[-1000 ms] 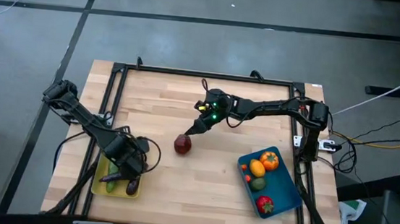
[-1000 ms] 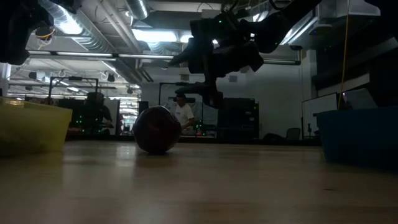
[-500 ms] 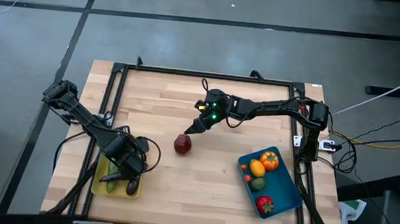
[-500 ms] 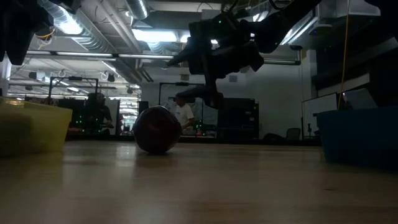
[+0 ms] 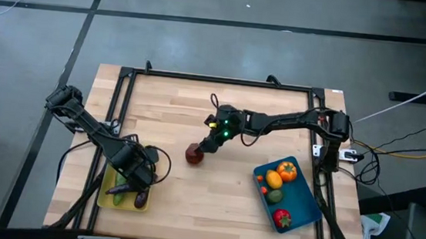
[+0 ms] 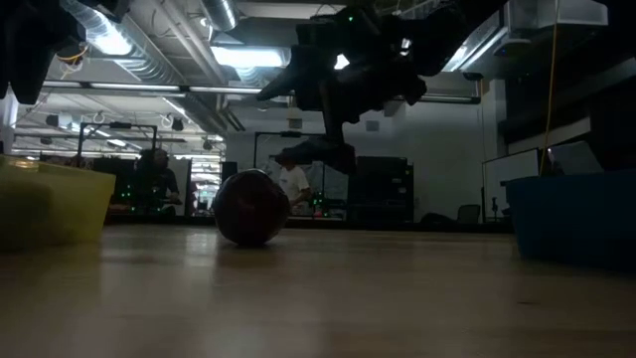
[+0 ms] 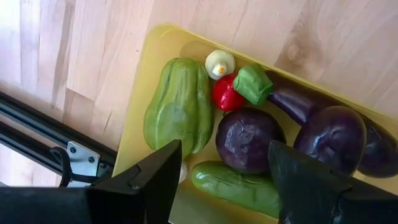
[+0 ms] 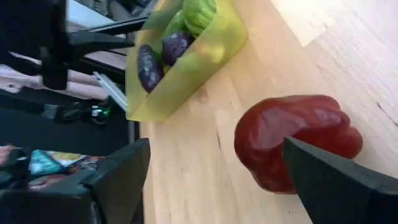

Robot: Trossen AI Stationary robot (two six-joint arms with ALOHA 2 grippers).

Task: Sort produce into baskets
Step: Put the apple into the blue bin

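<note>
A dark red pepper [image 5: 194,155] lies on the wooden table near its middle; it also shows in the low view [image 6: 250,207] and the right wrist view [image 8: 298,142]. My right gripper [image 5: 205,146] is open just above it, touching nothing. My left gripper [image 5: 136,181] is open and empty above the yellow basket [image 5: 105,195], which holds a green pepper [image 7: 177,106], eggplants [image 7: 329,137], a cucumber [image 7: 236,186] and a small red piece [image 7: 225,96]. The blue basket [image 5: 307,214] holds an orange, orange and red peppers and an avocado.
A black metal frame [image 5: 216,79] runs around the tabletop. Bare wood lies between the two baskets and along the far half of the table. People stand in the room beyond the table in the low view [image 6: 294,184].
My right gripper has moved down and toward the table's near left, closing on the dark red pepper, still open. The pepper and my left arm have kept still.
</note>
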